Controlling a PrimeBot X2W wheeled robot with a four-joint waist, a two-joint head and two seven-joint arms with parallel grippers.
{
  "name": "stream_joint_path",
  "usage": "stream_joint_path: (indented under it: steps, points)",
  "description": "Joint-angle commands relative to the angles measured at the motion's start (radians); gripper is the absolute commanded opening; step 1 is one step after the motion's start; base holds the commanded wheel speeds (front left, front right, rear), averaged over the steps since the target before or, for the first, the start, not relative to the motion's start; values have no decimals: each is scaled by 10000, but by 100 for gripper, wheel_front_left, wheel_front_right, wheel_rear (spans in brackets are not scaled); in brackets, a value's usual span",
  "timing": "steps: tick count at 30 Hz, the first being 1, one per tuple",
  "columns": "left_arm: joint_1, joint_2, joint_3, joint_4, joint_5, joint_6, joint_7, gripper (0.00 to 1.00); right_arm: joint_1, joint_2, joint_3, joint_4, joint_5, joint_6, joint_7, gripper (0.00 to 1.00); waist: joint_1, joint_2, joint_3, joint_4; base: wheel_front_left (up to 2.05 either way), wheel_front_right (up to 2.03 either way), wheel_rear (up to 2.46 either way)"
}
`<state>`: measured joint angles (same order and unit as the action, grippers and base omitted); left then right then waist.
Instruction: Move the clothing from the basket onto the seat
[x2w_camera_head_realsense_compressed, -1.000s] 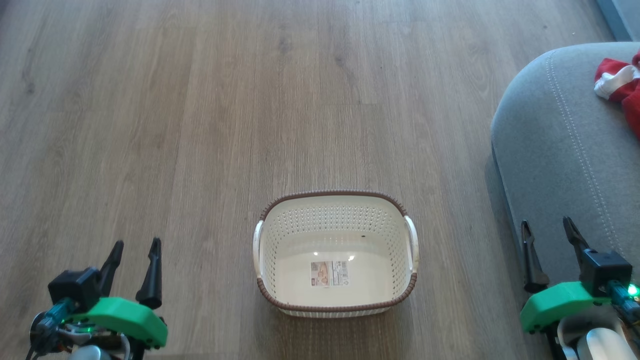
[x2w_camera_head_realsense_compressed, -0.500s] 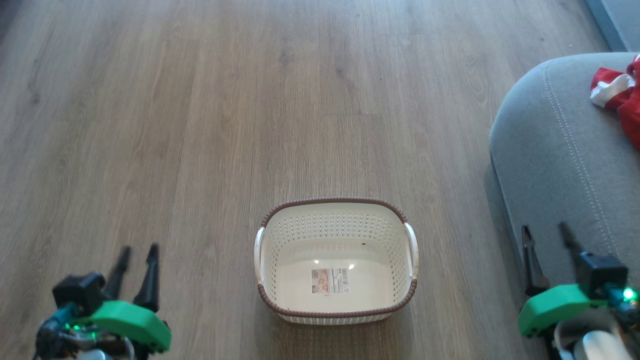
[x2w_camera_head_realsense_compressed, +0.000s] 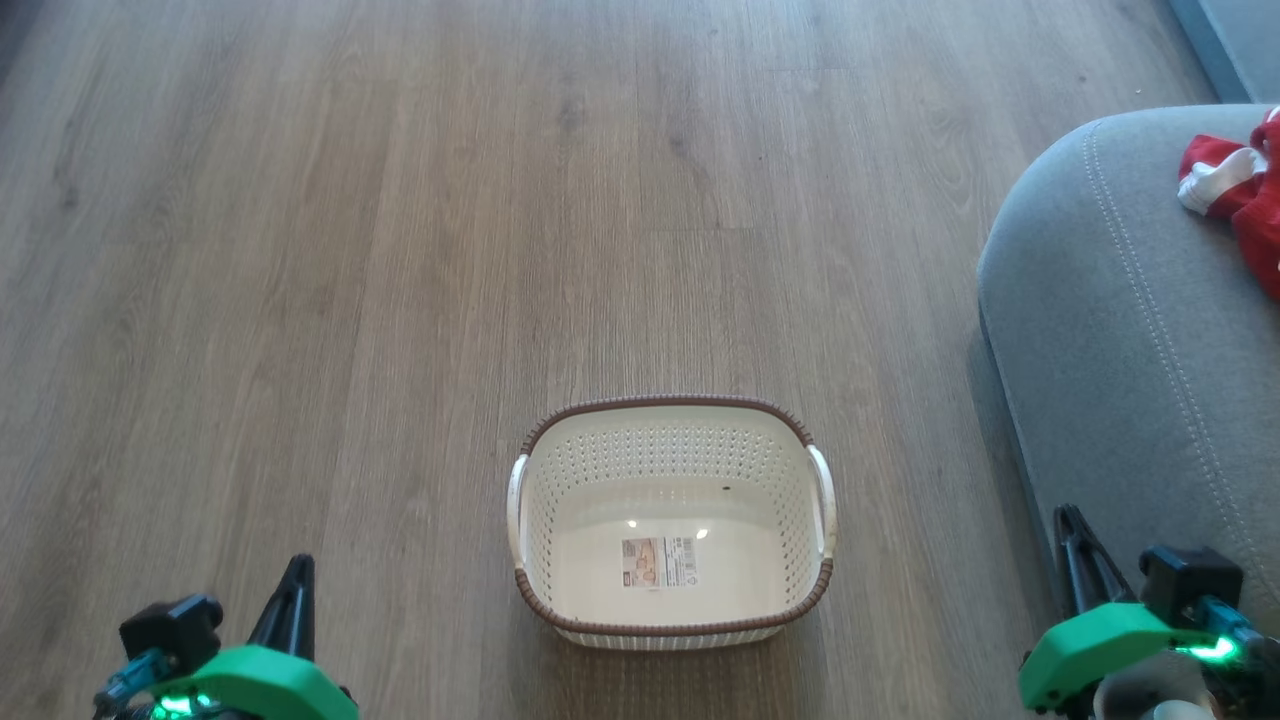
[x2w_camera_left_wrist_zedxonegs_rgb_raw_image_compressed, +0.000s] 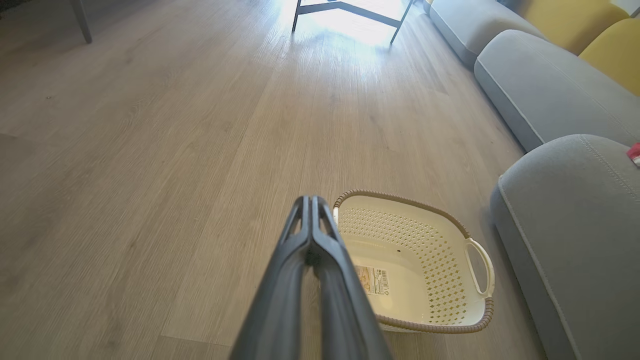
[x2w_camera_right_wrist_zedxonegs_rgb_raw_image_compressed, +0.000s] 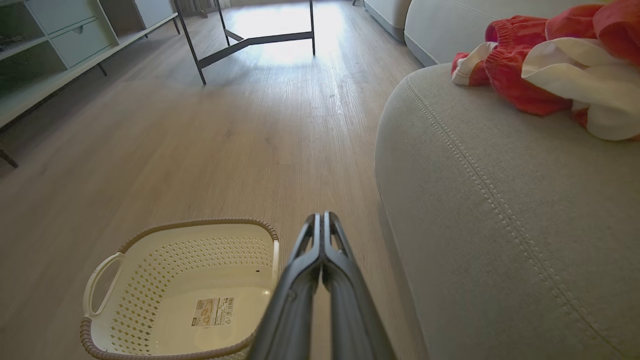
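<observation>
Clothes (x2w_camera_right_wrist_zedxonegs_rgb_raw_image_compressed: 545, 65) lie on the seat (x2w_camera_head_realsense_compressed: 1120, 330), basket (x2w_camera_head_realsense_compressed: 665, 402) bare (job looks done), so left gripper (x2w_camera_left_wrist_zedxonegs_rgb_raw_image_compressed: 311, 200) and right gripper (x2w_camera_right_wrist_zedxonegs_rgb_raw_image_compressed: 322, 216) are closed, empty.

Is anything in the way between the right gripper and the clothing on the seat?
Nothing visible. Bare grey seat lies between the shut right gripper and the red-and-white clothing, which already rests on it. The basket beside the gripper is empty.
</observation>
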<state>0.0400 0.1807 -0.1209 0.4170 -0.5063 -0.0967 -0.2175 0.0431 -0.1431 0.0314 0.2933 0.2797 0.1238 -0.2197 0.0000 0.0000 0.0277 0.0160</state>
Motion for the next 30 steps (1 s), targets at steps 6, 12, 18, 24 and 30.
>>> stream_joint_path:
  steps: [6,12,18,24,30]
  points:
    - [-500,0,294,-421,-767,-48,219,0,-428,-32,-181,-319,938,10,213,0,0,0,-15,-10,0,0,0]
    - [-553,-73,407,-495,-1342,-64,389,0,-488,16,-244,-328,1635,13,382,0,0,0,-28,-18,0,0,0]
    - [-608,-146,520,-568,-1913,-80,560,0,-548,64,-309,-338,2327,16,550,0,0,0,-41,-26,0,0,0]
    - [-653,-207,615,-628,-2390,-94,704,0,-598,106,-364,-346,2907,19,692,0,0,0,-51,-33,0,0,0]
    - [-708,-280,731,-700,-2964,-110,877,0,-658,156,-430,-355,3601,23,862,0,0,0,-64,-42,0,0,0]
